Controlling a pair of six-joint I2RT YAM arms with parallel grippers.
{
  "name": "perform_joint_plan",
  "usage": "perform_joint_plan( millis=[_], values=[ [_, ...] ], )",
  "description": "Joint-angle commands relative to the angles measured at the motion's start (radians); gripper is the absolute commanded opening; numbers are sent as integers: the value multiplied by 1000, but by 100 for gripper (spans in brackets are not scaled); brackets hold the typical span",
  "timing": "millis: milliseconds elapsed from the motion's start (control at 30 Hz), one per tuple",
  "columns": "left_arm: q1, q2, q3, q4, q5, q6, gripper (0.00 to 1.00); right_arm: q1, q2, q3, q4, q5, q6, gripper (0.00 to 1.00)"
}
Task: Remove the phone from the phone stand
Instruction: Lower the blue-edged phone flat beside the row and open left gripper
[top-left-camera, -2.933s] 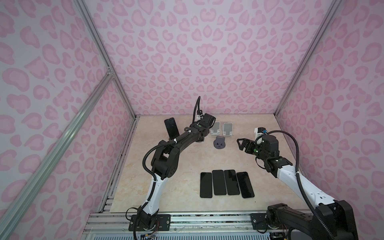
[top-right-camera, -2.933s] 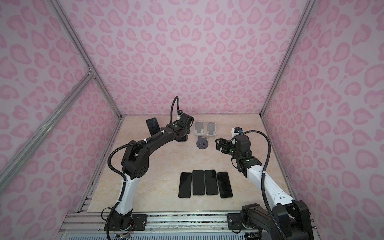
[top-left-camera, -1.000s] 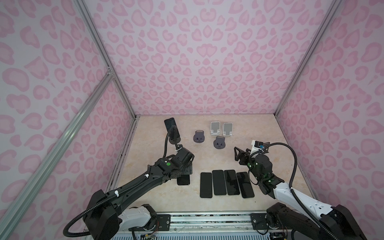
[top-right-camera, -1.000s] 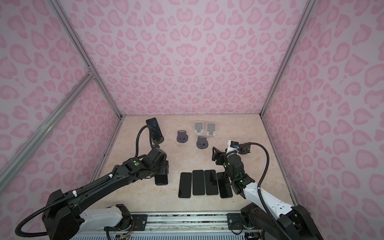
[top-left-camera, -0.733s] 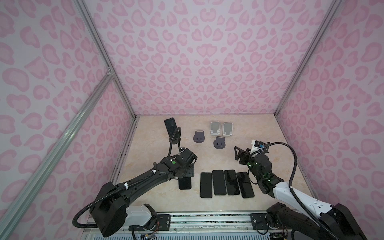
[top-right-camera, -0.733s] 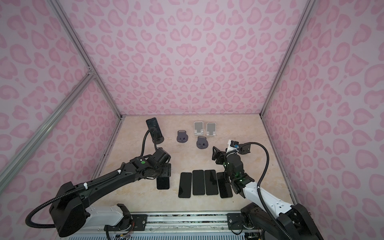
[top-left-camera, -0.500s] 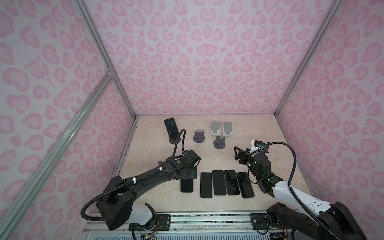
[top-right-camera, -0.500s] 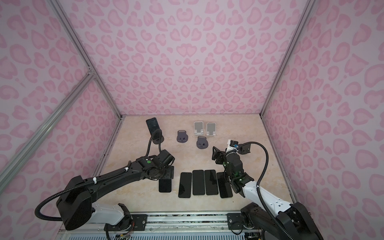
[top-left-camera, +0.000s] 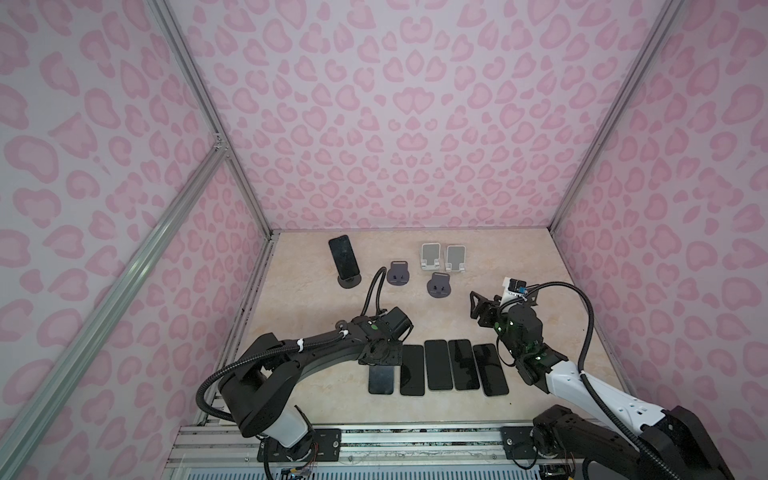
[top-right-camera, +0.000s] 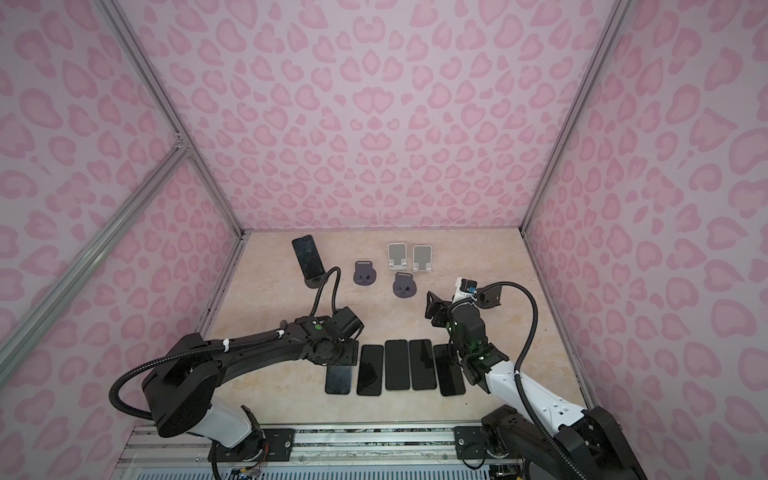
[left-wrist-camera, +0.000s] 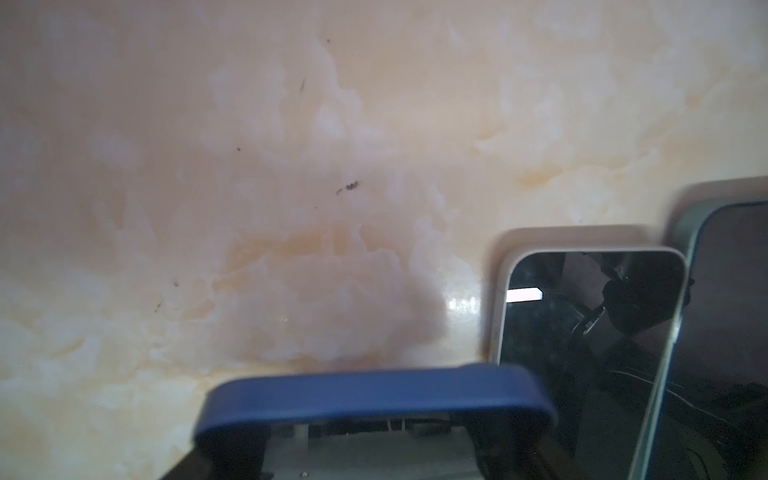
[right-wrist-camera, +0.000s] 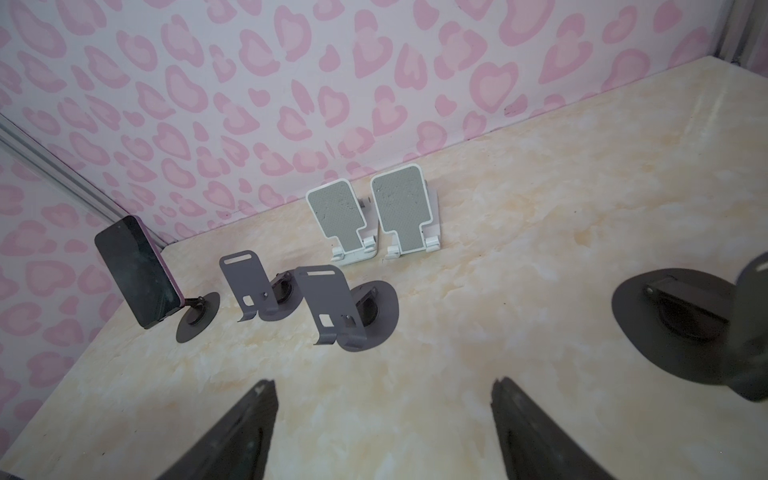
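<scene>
Both top views showed the left gripper (top-left-camera: 381, 360) low over the table (top-left-camera: 291, 303), toward its front, closed on the far end of the blue phone (top-left-camera: 380, 381). The blue phone lay flat and lengthwise, well apart from every stand. It was just beside the left end of a row (top-left-camera: 437, 365) of four dark phones laid side by side, and its near end was roughly level with theirs. Whether it touched the table could not be told.

In the left wrist view the blue phone's rim ran straight across between the dark fingers (left-wrist-camera: 232, 451). The row's first phone was close beside it.

The right gripper (top-left-camera: 478, 307) hung above the table behind the row's right end. In the right wrist view its jaws stood wide apart with only bare table between them, and it faced the stands at the back.

At the back left, the far phone (top-left-camera: 344, 257) leaned tilted on the black stand (top-left-camera: 349, 282), its screen dark. To the right of that stood two gray stands (top-left-camera: 397, 274), both bare, one a little nearer the front than the other. Behind them two white stands (top-left-camera: 430, 257) stood side by side, almost touching, near the back wall (top-left-camera: 415, 145).

The right wrist view also caught another dark stand (right-wrist-camera: 681, 316) close by at the frame's edge, partly cut off.
</scene>
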Motion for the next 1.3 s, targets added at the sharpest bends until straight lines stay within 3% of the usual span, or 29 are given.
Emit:
perform_joint_plan(
  millis=[0,700,1267],
  values=[
    [-1,30,4,10,-6,-8,57,0,-8,3,-3,20,-10,84],
    [-1,120,26,20,1,-11,72,0,8,3,-9,45,-8,84],
    [-3,83,48,20,20,-33,81,1,26,12,-15,44,-14,85]
  ],
)
